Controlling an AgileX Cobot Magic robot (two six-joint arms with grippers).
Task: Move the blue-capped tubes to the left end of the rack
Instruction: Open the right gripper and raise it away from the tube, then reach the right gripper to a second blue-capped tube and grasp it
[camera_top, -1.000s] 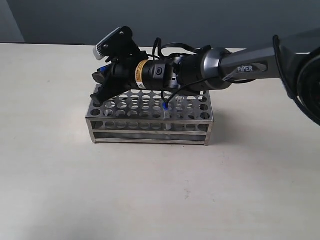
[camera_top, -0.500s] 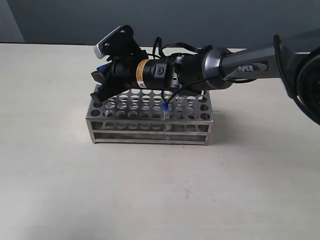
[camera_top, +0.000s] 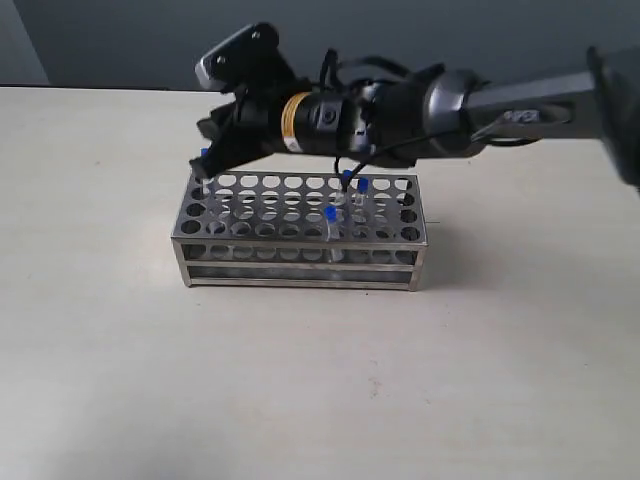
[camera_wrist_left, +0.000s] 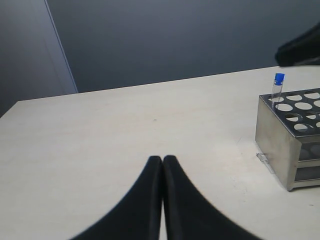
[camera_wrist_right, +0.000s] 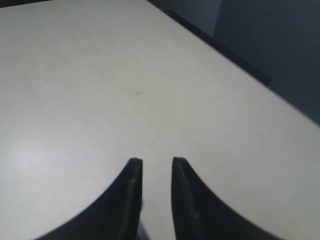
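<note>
The steel rack (camera_top: 300, 250) stands mid-table. One blue-capped tube (camera_top: 204, 156) stands upright in the back corner hole at its left end, seen also as the tube (camera_wrist_left: 278, 85) on the rack's corner (camera_wrist_left: 280, 130). Three more blue-capped tubes (camera_top: 330, 216) (camera_top: 362, 188) stand in the right half. One of these stands in front of the other two. My right gripper (camera_top: 212, 140) reaches across and hovers just above the left-end tube, open, with bare table between its fingers (camera_wrist_right: 153, 161). My left gripper (camera_wrist_left: 162, 159) is shut and empty, low over the table left of the rack.
The right arm's body (camera_top: 400, 110) and a dangling black cable (camera_top: 345, 180) hang over the rack's back rows. Bare cream table surrounds the rack; a dark wall lies behind the table's far edge (camera_wrist_left: 150, 85).
My right gripper has risen from the rack's left end and let go of the tube, which now stands in the corner hole. The left gripper was shut earlier too.
</note>
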